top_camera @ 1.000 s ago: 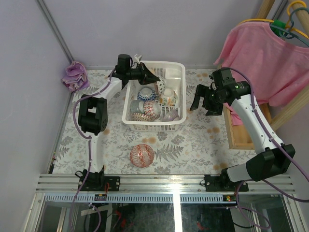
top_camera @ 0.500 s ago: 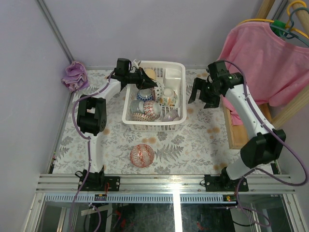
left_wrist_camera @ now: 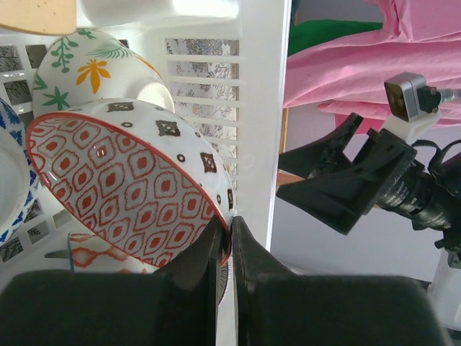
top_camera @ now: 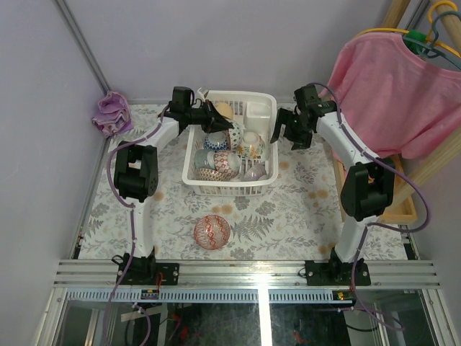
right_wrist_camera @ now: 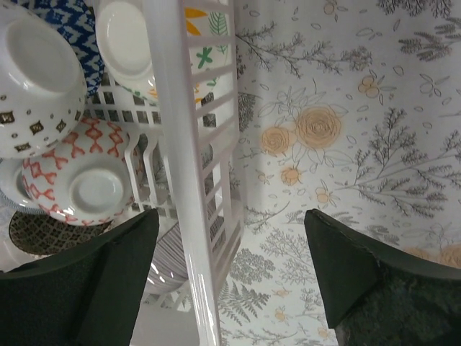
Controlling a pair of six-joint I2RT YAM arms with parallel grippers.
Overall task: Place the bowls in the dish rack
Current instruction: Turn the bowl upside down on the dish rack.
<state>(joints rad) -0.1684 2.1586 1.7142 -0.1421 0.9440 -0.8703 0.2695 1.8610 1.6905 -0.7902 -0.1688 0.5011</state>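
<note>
The white dish rack stands mid-table with several bowls in it. My left gripper is shut on the rim of a bowl, red-diamond inside and white with brown squares outside, held tilted inside the rack. Beside it lie a flower bowl and a blue-white bowl. My right gripper hangs open and empty over the rack's right wall, which runs between its fingers. A red-patterned bowl sits on the table in front of the rack.
A pink cloth hangs at the right over a wooden frame. A purple rag lies at the back left corner. The grey wall stands close behind the rack. The right wrist view also shows a red zigzag bowl and a striped bowl.
My right arm has swung left from the table's right side to the rack's right wall, still open. My left gripper has sunk slightly with the bowl.
</note>
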